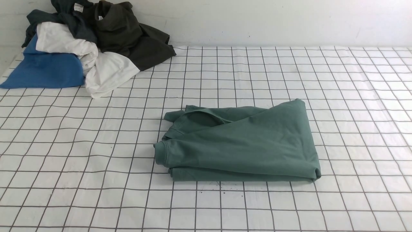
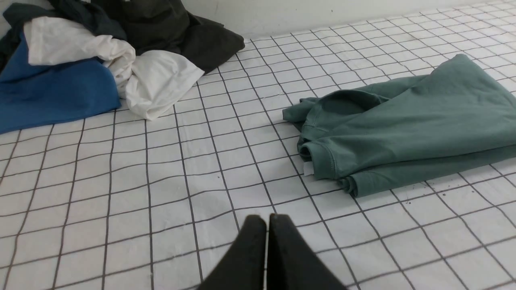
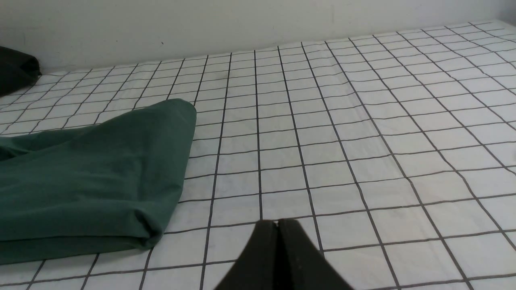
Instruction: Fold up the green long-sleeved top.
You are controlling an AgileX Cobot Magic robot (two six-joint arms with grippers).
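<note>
Item 1: green long-sleeved top (image 1: pixel 244 141). It is located at the middle of the gridded table cover (image 1: pixel 354 96), already gathered into a compact, layered bundle. Its long axis runs left to right across the front view, with the collar opening and a ribbed cuff (image 1: pixel 160 154) at the robot's left end and a smooth folded edge at the right end.

Item 2: left gripper (image 2: pixel 267 219). The 2 fingers are seen pressed together, nothing between them. The top lies ahead of it and off to its right, apart from it, cuff end nearest.

Item 3: right gripper (image 3: pixel 278 223). The fingers are likewise closed and empty. The top lies ahead and to its left, folded corner nearest, not touched.

Neither arm is judged clearly nearer; each end of the bundle is faced by 1 arm.

Item 4: pile of other garments (image 1: pixel 87 42) at the far left corner, well apart from the top.

Writing: a small white tag (image 2: pixel 308 168) is seen by the cuff, and a label (image 1: pixel 78 7) on the pile; the print on both is too small to be read. No logo is visible on the top as it lies.
</note>
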